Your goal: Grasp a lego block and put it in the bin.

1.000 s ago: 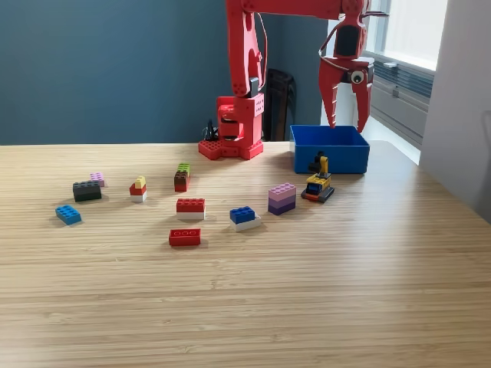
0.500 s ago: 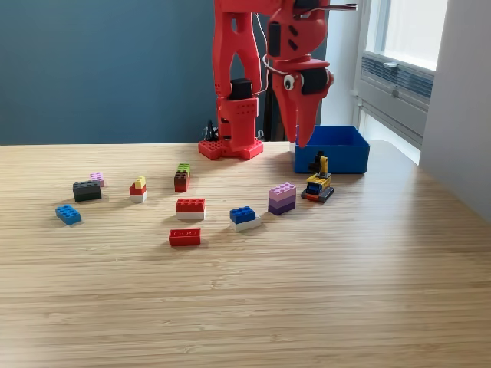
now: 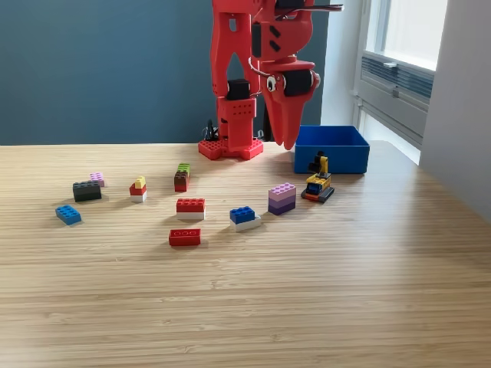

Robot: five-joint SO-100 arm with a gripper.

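We hang high above the surface [image 3: 322, 307] with our jaws [image 3: 288, 142] drawn together and pointing down, nothing between them. Nothing has been picked up yet, by our reading: every block we can see lies loose on the surface, and whether any sits inside the bin [image 3: 331, 150] is hidden by its walls. The bin stands at about 3 o'clock of the jaws, just beside them. The nearest candidates, the pink-and-purple block [image 3: 281, 198] and the yellow-and-blue lego vehicle [image 3: 317, 185], lie at roughly 6 and 5 o'clock, well below.
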